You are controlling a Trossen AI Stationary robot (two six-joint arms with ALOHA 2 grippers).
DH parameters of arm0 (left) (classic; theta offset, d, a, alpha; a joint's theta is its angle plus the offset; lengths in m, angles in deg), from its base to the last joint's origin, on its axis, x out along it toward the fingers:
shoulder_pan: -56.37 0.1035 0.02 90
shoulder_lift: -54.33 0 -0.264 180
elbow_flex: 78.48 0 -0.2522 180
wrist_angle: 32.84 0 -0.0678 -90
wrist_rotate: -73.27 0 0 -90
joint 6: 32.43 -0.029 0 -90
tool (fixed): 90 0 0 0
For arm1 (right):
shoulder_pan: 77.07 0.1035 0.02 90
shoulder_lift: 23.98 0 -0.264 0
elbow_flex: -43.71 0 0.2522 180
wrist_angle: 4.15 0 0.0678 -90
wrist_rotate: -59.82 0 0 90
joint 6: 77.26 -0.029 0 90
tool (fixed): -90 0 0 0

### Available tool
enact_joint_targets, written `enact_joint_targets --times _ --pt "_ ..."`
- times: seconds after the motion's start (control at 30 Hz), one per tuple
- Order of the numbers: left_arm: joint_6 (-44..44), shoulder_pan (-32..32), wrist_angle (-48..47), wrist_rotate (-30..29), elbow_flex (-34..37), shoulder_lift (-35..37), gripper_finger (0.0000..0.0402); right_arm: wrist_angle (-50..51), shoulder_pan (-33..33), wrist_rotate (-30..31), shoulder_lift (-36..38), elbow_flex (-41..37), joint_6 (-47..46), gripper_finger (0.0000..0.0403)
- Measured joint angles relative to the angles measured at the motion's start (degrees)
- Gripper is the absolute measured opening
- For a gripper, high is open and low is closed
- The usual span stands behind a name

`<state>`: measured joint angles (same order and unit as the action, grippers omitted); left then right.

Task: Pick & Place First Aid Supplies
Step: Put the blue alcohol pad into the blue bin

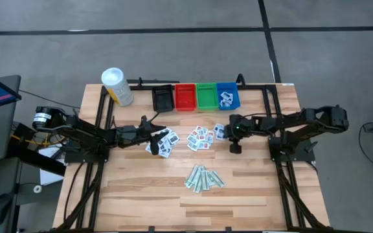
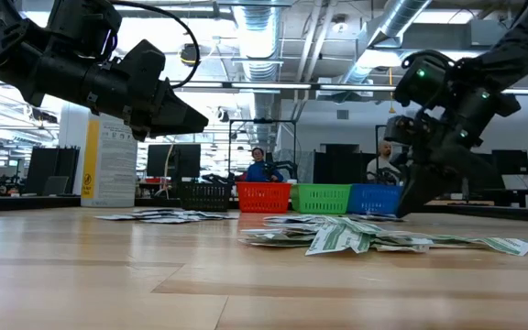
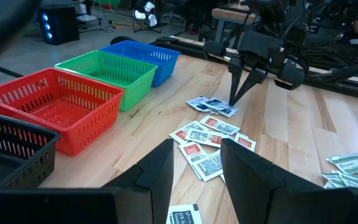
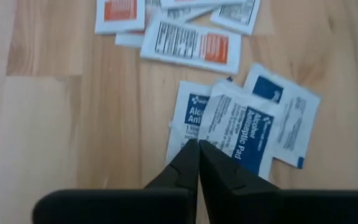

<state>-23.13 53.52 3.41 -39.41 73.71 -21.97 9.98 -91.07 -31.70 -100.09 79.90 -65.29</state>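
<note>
I have the right gripper [image 4: 197, 163] pressed together on the edge of a blue-print packet [image 4: 238, 134] just in front of the blue bin [image 1: 227, 96], the left gripper [image 3: 196, 167] spread nearby, and I fear overlapping packets lifting together.

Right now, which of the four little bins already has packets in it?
The blue bin, at the right end of the row, holds white packets. The black, red and green bins show none.

A white blue-printed packet [image 4: 240, 134] reads "Antiseptic Pad"; its neighbour [image 4: 189, 119] starts "Alc"
</note>
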Motion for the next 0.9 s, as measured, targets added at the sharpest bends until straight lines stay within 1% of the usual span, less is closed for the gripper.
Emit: enact_joint_targets --times 0.2,0.5,0.73,0.9 --pt "0.00 0.00 0.00 0.00 0.00 0.00 0.0134 1.99 0.11 0.90 0.00 2.85 0.02 0.0003" --pt "0.00 -0.01 -0.01 0.01 -0.01 0.00 0.0134 2.39 0.15 7.23 0.00 4.49 -0.31 0.0001" --pt "0.00 -0.02 0.00 0.01 0.00 0.00 0.0134 2.41 1.41 8.23 0.04 6.54 -1.36 0.0001" --pt "0.00 0.00 0.00 -0.01 0.00 0.00 0.0134 2.67 4.30 14.04 0.07 7.88 -1.33 0.0000"
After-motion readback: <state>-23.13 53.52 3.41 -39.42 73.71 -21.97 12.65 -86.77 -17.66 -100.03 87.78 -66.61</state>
